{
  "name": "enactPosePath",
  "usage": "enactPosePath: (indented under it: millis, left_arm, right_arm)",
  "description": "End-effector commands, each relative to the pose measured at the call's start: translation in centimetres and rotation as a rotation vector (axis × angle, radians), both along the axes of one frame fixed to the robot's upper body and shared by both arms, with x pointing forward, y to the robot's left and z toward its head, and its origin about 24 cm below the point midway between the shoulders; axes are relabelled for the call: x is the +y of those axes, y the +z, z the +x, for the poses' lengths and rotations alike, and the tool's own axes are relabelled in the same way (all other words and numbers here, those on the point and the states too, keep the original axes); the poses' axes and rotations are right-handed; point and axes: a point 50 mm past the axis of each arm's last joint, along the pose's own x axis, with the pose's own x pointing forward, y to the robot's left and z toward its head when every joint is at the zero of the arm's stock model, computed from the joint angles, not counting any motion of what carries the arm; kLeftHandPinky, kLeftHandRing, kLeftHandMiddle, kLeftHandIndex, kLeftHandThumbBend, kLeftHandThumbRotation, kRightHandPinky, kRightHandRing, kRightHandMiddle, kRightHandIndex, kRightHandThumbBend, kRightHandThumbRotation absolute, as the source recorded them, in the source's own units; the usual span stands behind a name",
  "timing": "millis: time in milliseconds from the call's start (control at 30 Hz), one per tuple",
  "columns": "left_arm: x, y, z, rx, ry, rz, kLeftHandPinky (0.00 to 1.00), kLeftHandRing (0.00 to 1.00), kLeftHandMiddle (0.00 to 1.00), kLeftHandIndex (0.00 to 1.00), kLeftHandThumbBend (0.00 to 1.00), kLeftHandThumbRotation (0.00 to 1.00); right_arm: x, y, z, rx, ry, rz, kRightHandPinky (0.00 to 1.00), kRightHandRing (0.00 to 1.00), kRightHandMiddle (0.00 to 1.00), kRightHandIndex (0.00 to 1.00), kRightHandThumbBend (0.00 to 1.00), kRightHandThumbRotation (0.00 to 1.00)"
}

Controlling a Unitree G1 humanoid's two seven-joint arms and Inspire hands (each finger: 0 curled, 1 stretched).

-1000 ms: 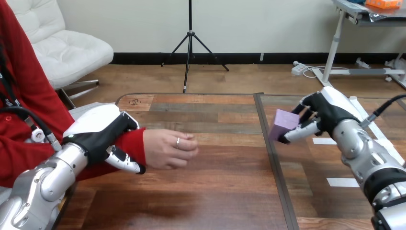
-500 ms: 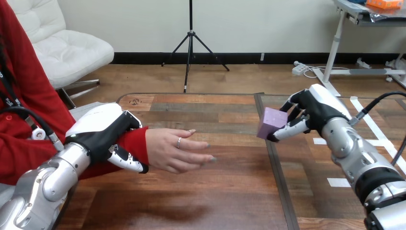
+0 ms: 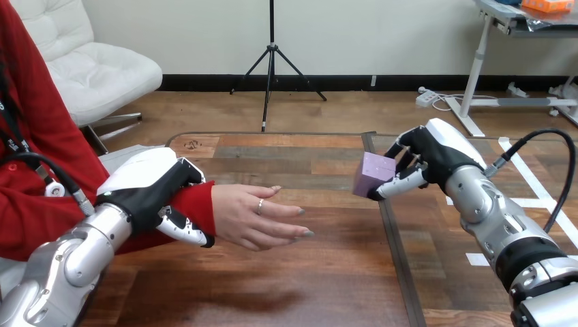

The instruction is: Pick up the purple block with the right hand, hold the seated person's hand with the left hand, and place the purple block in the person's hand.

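Purple block (image 3: 373, 174) sits in the grip of the right hand (image 3: 433, 155), whose fingers (image 3: 397, 185) and thumb hold it from its right side – the block is tilted and held clear above the table (image 3: 307, 272), over the dark seam that runs across the wood. The left hand (image 3: 146, 189) lies over the person's wrist (image 3: 199, 208) at the cuff of the red sleeve, fingers curled over the top and one digit hooked underneath, so it clasps the wrist. The person's hand (image 3: 255, 218) reaches out from that clasp – fingers stretched flat towards the block and raised off the table. Block and person's hand are apart, the block to the right and slightly higher.
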Motion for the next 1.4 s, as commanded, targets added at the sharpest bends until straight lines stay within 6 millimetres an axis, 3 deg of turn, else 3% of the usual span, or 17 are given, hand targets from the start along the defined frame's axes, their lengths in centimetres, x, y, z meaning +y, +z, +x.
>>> enactPosePath:
  millis: [0, 1367]
  left_arm:
    - [-4.2, 10.1, 3.0, -0.405, -0.153, -0.1, 0.21, 0.26, 0.33, 0.34, 0.78, 0.0]
    - [-5.6, 11.3, 3.6, -0.439, -0.173, -0.126, 0.2, 0.26, 0.35, 0.36, 0.79, 0.0]
  right_arm:
    - [3.4, 7.2, 2.7, -0.245, 0.142, 0.033, 0.34, 0.37, 0.41, 0.45, 0.74, 0.0]
    - [7.0, 9.4, 2.3, -0.323, 0.339, 0.071, 0.27, 0.32, 0.38, 0.44, 0.73, 0.0]
